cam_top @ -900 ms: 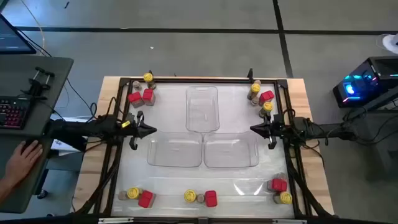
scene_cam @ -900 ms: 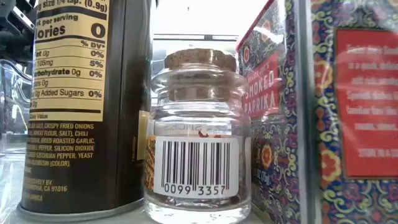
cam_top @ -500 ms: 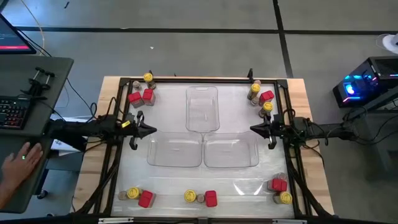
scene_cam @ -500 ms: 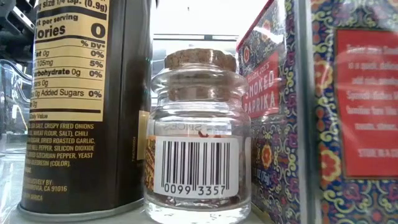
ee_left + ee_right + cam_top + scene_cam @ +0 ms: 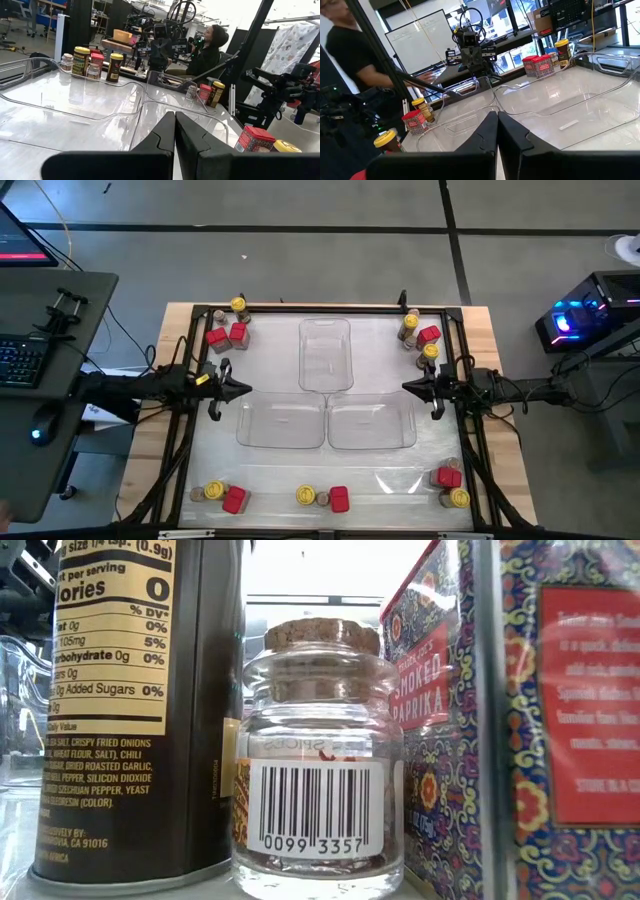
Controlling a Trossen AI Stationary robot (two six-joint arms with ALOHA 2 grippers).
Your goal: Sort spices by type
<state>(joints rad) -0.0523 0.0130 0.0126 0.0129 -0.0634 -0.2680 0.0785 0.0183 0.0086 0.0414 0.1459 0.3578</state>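
The spices stand in small clusters along the table's edges: red tins [image 5: 227, 335] and a yellow-lidded jar [image 5: 238, 305] at the far left, a cluster [image 5: 420, 335] at the far right, and others at the near left [image 5: 224, 496], near middle [image 5: 322, 498] and near right [image 5: 450, 485]. The low view shows a cork-topped glass jar [image 5: 318, 760] between a dark jar [image 5: 130, 710] and a red paprika tin [image 5: 430, 720]. My left gripper [image 5: 244, 388] [image 5: 175, 117] hovers shut at the table's left side. My right gripper [image 5: 407, 386] [image 5: 497, 117] hovers shut at the right side. They point at each other.
Three clear plastic trays lie in the table's middle: one toward the far edge [image 5: 325, 330], two side by side nearer [image 5: 250, 430] [image 5: 400, 430]. A dark frame [image 5: 320, 308] runs around the table. A desk with a keyboard [image 5: 20, 365] stands to the left. A seated person [image 5: 207, 47] shows beyond the table.
A person's hand on the desk left of the table has drawn back out of the high view. Both arms and all the spices have kept still.
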